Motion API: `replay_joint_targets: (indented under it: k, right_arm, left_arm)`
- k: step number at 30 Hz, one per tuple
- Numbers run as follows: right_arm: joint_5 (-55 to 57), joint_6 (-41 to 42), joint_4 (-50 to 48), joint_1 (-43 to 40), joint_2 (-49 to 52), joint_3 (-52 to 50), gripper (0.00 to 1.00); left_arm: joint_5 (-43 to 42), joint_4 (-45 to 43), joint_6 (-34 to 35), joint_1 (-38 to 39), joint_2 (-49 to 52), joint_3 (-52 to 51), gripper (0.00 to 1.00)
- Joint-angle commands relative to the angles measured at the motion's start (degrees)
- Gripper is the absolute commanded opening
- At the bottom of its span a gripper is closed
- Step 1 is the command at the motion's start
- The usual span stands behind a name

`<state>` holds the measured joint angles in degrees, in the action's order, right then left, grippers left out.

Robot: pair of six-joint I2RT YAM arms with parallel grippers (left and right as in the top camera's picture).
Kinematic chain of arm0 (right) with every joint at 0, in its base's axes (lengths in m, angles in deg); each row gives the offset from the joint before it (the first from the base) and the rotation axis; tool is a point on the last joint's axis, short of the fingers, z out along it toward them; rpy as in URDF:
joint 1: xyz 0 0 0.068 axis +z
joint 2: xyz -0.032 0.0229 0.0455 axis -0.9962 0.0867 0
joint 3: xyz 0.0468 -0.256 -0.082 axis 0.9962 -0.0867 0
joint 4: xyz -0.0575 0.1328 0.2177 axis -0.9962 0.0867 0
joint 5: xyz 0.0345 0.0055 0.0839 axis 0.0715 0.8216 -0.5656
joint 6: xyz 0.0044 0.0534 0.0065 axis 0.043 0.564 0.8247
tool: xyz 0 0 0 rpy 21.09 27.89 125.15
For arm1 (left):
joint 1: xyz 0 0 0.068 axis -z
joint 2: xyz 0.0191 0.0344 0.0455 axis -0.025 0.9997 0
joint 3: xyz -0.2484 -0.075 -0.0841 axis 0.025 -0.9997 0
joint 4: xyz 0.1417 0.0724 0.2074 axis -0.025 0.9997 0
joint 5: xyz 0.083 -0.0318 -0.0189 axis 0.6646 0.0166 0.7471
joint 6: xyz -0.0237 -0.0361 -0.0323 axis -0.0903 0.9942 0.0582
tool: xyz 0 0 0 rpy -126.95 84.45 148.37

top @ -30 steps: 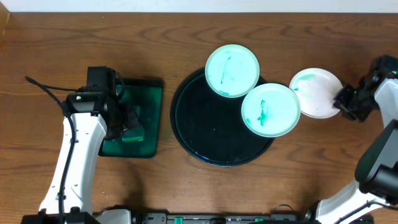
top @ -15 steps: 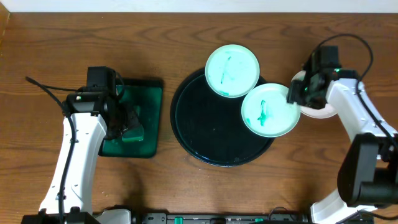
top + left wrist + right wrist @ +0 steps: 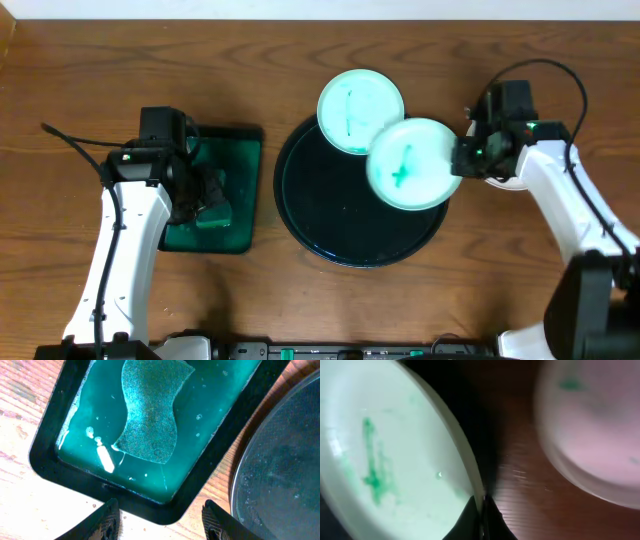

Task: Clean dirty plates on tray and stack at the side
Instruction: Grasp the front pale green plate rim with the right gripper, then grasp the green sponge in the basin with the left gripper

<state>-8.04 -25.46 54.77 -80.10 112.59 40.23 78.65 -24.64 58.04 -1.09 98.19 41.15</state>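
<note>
The round black tray (image 3: 320,215) lies open across its left and near half, but the far plate (image 3: 358,95) and right plate (image 3: 405,165), pinched by the right gripper (image 3: 460,159), crowd its far-right rim, and the sponge tray (image 3: 240,170) under the left arm (image 3: 140,215) blocks its left.

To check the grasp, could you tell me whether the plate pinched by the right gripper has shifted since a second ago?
Yes: the plate slid left, further over the black tray, now overlapping the other plate.

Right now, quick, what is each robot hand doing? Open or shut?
Left gripper: open, holding nothing, over the green tray.
Right gripper: shut on the rim of a smeared plate.
</note>
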Motion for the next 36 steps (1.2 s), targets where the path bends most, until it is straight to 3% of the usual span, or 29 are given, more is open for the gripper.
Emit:
replay_joint_targets:
  k: [1,7,9,21,31,36]
  right_arm:
    - [-4.2,-3.3,-0.5,8.6,-1.3,0.3,0.01]
    - [3.1,-2.0,-4.1,19.4,6.4,-1.4,0.01]
    - [3.2,-1.9,-5.8,21.3,11.4,-1.4,0.01]
    - [4.5,5.3,-8.8,16.4,16.0,-1.4,0.01]
    - [4.5,5.3,-8.8,16.5,16.0,-1.4,0.01]
    - [4.5,5.3,-8.7,16.5,16.0,-1.4,0.01]
  left_arm:
    - [-0.5,0.3,-0.7,0.0,-0.9,0.1,0.54]
    - [-0.5,0.1,-1.9,0.0,-2.2,0.6,0.55]
    - [-0.5,0.3,-2.3,0.0,-2.3,0.6,0.61]
    - [4.1,-3.8,-2.4,0.0,-1.0,-1.7,0.61]
    - [5.5,-14.2,-0.7,0.1,15.2,-5.4,0.46]
    - [6.0,-19.0,-0.8,0.1,22.8,-5.4,0.47]
